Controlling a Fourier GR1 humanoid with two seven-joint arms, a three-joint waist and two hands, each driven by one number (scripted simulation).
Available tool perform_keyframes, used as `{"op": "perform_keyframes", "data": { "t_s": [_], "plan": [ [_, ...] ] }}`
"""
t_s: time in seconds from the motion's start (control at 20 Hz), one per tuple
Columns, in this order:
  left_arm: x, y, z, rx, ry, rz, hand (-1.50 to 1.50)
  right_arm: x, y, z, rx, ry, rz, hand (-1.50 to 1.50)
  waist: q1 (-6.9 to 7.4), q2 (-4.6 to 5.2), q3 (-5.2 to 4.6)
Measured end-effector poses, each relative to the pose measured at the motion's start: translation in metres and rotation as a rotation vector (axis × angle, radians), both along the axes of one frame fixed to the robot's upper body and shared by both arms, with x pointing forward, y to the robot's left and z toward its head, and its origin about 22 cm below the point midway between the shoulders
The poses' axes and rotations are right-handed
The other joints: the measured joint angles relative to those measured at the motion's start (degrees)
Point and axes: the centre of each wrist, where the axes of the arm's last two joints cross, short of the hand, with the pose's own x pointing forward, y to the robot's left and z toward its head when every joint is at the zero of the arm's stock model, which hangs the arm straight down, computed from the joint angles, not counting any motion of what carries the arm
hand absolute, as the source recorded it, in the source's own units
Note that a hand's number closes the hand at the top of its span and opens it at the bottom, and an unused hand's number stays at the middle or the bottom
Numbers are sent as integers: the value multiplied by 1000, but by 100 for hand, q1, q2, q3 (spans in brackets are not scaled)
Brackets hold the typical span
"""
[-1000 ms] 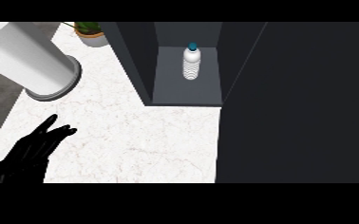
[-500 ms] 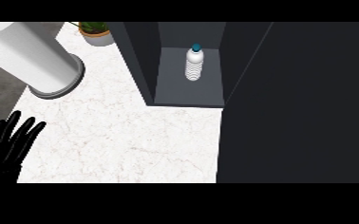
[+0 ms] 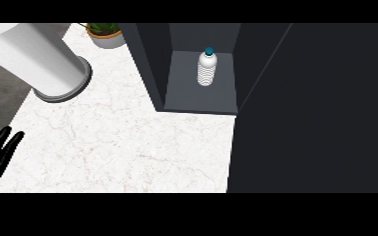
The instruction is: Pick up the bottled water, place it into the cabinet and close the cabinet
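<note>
no readable text anywhere, bottle (image 3: 208, 69) ribbed and unlabelled — no brand, cabinet (image 3: 310, 105) plain dark — no signs

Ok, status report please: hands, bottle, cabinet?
Left hand only fingers at left edge, straight, holding nothing; right hand out of view. Bottle upright inside cabinet. Door open.

One bottled water (image 3: 209, 68), one cabinet (image 3: 199, 97), one potted plant (image 3: 108, 34), one white cylinder (image 3: 40, 62).

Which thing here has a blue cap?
The water bottle standing upright inside the open cabinet; the white cylinder and potted plant on the counter have none.
</note>
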Motion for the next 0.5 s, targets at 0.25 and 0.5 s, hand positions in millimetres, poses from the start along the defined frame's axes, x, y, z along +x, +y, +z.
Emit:
{"op": "perform_keyframes", "data": {
  "t_s": [0.25,0.5],
  "plan": [
    [-4,14,5,15,2,3,-150,10,22,4,-2,13,26,150,65,4,-3],
    [-7,24,10,21,3,-10,-150,20,47,12,-4,18,50,150,134,11,-3]
  ]
}}
